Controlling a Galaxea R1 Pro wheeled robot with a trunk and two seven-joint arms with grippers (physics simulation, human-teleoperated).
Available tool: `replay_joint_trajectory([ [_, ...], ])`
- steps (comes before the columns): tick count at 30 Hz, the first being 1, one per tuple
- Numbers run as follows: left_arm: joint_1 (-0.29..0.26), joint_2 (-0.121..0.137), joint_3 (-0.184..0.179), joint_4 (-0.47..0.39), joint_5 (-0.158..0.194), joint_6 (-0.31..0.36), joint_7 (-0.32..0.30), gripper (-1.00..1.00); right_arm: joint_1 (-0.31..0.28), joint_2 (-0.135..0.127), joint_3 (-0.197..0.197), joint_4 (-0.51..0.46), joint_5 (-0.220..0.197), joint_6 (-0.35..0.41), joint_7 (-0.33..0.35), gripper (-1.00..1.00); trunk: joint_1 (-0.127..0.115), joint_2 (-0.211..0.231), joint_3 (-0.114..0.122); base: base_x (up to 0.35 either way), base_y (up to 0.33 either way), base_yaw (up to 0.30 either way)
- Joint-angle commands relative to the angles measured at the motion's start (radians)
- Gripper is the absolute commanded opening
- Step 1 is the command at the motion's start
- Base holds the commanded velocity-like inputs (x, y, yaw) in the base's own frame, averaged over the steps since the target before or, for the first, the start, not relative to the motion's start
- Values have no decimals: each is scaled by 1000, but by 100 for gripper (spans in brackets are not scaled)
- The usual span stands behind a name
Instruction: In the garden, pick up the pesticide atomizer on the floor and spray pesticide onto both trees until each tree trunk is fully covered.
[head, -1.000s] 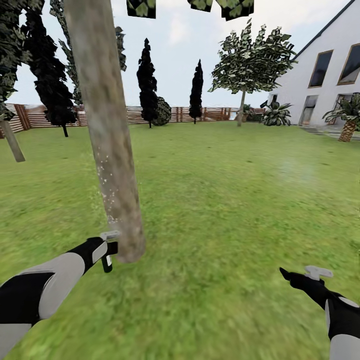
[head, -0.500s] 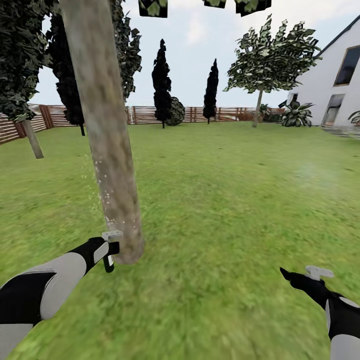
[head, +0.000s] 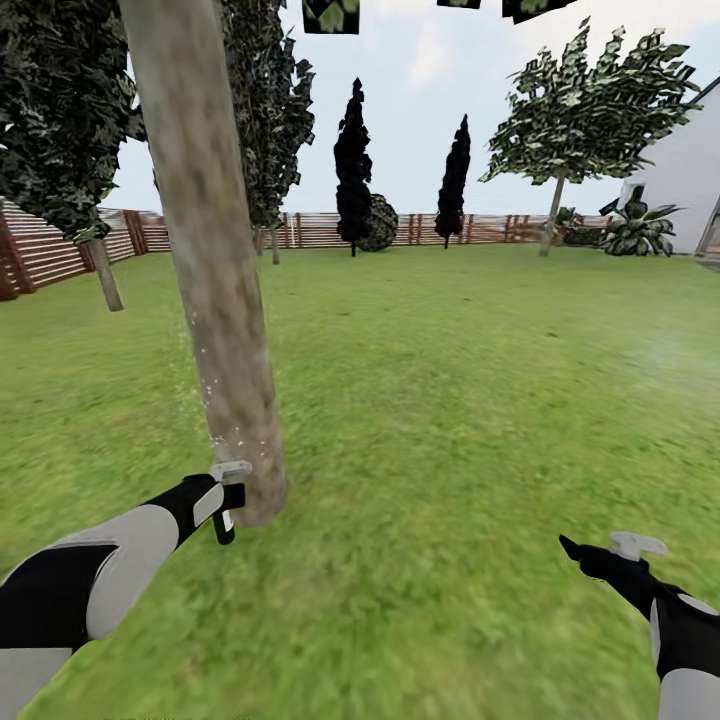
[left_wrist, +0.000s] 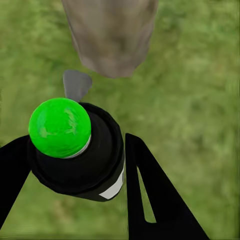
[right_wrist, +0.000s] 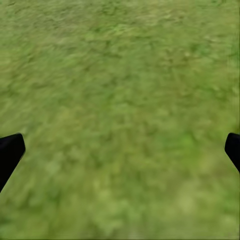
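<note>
A thick pale grey-brown tree trunk (head: 215, 290) rises close in front of me at the left of the head view. Whitish pesticide speckles (head: 212, 385) dot its lower left side. My left gripper (head: 226, 497) is shut on the pesticide atomizer (head: 222, 518), right beside the trunk's foot. In the left wrist view the atomizer (left_wrist: 80, 165) is a black body with a green ball on top, its grey nozzle (left_wrist: 76, 84) pointing at the trunk base (left_wrist: 110, 35). The second tree (head: 553, 215) stands far off at the right. My right gripper (head: 585, 555) hangs open over grass, fingertips (right_wrist: 10, 152) wide apart.
A brown slat fence (head: 330, 230) rings the lawn. Dark thin trees (head: 352, 170) stand along it, and another leaning trunk (head: 105, 275) at the far left. A white house wall (head: 690, 190) and a broad-leaved plant (head: 640, 228) lie at the right. Open grass (head: 450, 400) spreads ahead.
The whole view has turned to the left, so the fence, trees and house slid right. Both arms keep their pose, and the atomizer stays by the trunk's foot.
</note>
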Motion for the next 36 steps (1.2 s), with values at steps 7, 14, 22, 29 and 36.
replay_joint_trajectory([
  [7, 1, 5, 3, 0, 0, -47, 3, -100, 0, -1, -1, 0, 0, 0, 1, 100, 0, 0, 0, 209, -275, 102],
  [14, 3, 5, 4, 0, 0, -50, 5, -100, 0, 0, 0, 0, 0, -1, -3, 100, 0, 0, 0, 237, -235, 172],
  [22, 21, 19, 6, -56, -4, -37, 7, -100, 0, 0, 0, 0, 0, -1, -3, 100, 0, 0, 0, 20, -19, 31],
  [29, 20, 49, 6, -401, -10, 328, 8, -100, 0, -1, -1, 0, 0, -1, -3, 100, 0, 0, 0, 0, 0, 0],
  [36, 15, 179, 6, -419, -11, 358, 8, -100, 0, -2, -1, 0, 0, -1, -3, 100, 0, 0, 0, 0, 0, 0],
])
